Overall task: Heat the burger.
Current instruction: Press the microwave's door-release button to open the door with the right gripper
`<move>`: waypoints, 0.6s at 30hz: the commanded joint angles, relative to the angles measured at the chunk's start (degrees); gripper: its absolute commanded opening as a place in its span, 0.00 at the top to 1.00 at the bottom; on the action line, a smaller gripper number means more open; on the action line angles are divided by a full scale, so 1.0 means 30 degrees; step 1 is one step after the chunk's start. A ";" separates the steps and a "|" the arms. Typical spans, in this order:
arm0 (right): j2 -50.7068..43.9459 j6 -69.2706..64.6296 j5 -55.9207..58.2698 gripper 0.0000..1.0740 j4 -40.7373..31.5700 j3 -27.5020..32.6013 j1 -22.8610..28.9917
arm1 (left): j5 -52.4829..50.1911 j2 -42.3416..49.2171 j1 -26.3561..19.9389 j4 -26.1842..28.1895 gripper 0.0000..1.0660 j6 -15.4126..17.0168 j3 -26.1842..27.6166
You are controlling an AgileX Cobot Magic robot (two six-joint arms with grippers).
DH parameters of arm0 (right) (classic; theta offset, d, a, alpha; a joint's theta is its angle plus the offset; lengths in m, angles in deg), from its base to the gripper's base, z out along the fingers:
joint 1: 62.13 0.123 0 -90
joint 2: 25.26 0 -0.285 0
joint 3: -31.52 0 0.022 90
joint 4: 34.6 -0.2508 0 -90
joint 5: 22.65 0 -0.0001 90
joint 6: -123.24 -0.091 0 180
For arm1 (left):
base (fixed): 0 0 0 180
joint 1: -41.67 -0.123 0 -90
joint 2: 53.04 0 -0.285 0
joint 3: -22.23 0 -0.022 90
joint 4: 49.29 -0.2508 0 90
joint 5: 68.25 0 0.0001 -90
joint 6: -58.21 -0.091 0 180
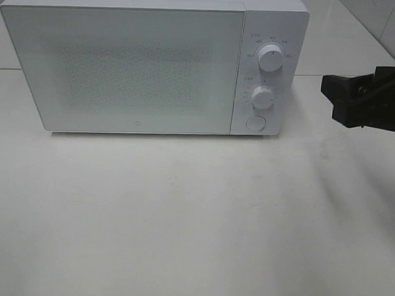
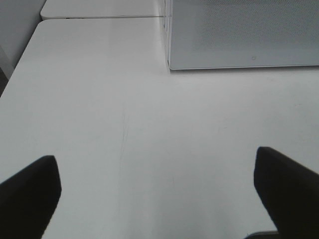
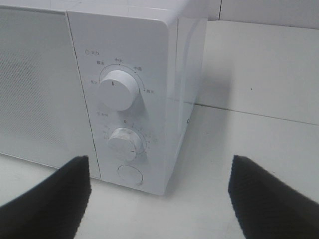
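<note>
The burger is out of view in every frame. A white microwave (image 1: 122, 67) stands at the back of the table with its door shut, and its frosted window shows nothing inside. My right gripper (image 1: 342, 101) hovers to the right of the microwave, open and empty. In the right wrist view the right gripper (image 3: 159, 164) faces the control panel with its upper knob (image 3: 117, 89), lower knob (image 3: 123, 143) and round button (image 3: 130, 175). My left gripper (image 2: 154, 159) is open and empty over bare table, with the microwave's lower left corner (image 2: 172, 62) ahead of it.
The white table (image 1: 182, 219) stretches in front of the microwave. A seam between table panels (image 3: 259, 115) runs to the right of the microwave. The table's left edge (image 2: 20, 64) shows in the left wrist view.
</note>
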 commanded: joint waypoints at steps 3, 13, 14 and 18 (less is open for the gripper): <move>0.1108 0.1471 -0.3667 0.30 -0.1967 0.1241 -0.0057 | -0.0248 0.0267 -0.0057 0.0076 0.08 0.0019 0.0019; 0.3323 0.1929 -0.6207 0.30 -0.3285 0.2177 -0.0057 | -0.0248 0.0267 -0.0057 0.0076 0.08 0.0019 0.0019; 0.3495 0.1929 -0.6207 0.30 -0.3323 0.2177 0.0057 | -0.0248 0.0267 -0.0057 0.0076 0.08 0.0019 0.0019; 0.3915 0.2330 -0.6379 0.30 -0.4507 0.2177 0.1108 | -0.0248 0.0267 -0.0057 0.0076 0.08 0.0019 0.0019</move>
